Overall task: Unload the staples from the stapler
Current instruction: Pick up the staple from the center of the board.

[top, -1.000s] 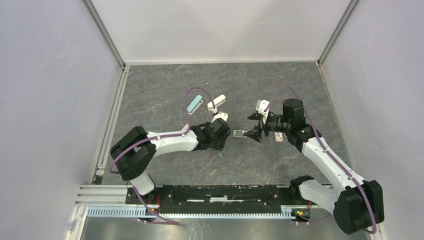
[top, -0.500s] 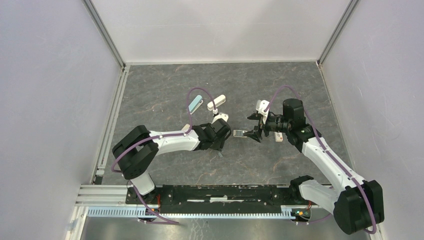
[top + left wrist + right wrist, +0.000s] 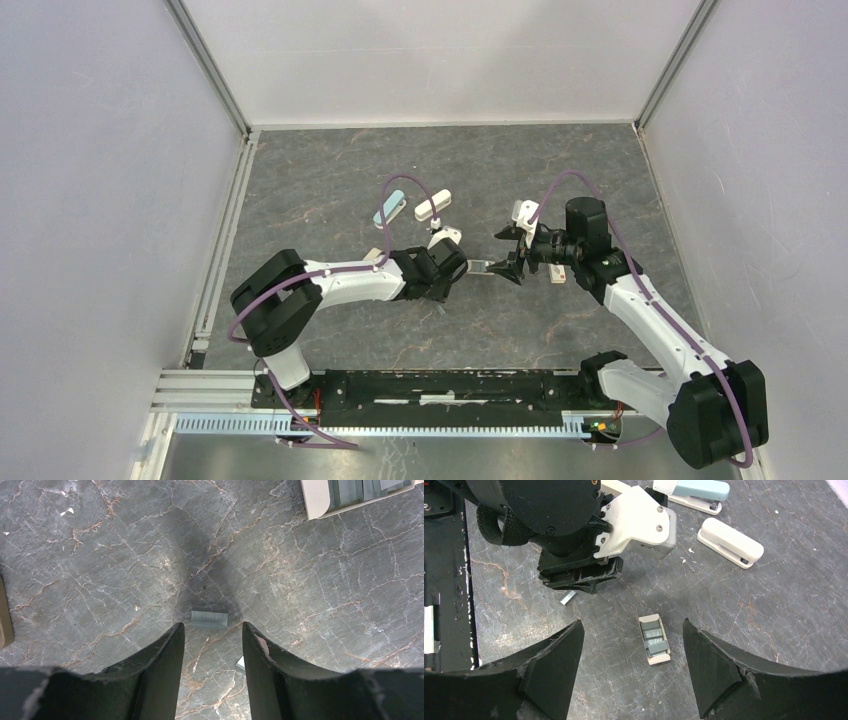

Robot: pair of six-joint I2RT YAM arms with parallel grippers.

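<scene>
Left gripper [image 3: 213, 628], curved matte black, near ridged silvery staples [image 3: 209, 618].

Seen from overhead in the lower half of the frame, the left arm [image 3: 340, 285] and right arm [image 3: 650, 310] pair white link shells with black joint housings. A thin purple cable [image 3: 401, 179] loops along each. A white wrist mount [image 3: 639, 517] shows round screws [image 3: 659, 509]. The left gripper [image 3: 213, 630] and right gripper [image 3: 631, 625] have matte black, scuffed fingers.

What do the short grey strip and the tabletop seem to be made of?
The short silvery-grey strip: likely metal, with a dull sheen and faint ribbing like joined staples. The dark grey tabletop: stone-look and matte, with pale and rust veins; possibly printed laminate.
</scene>
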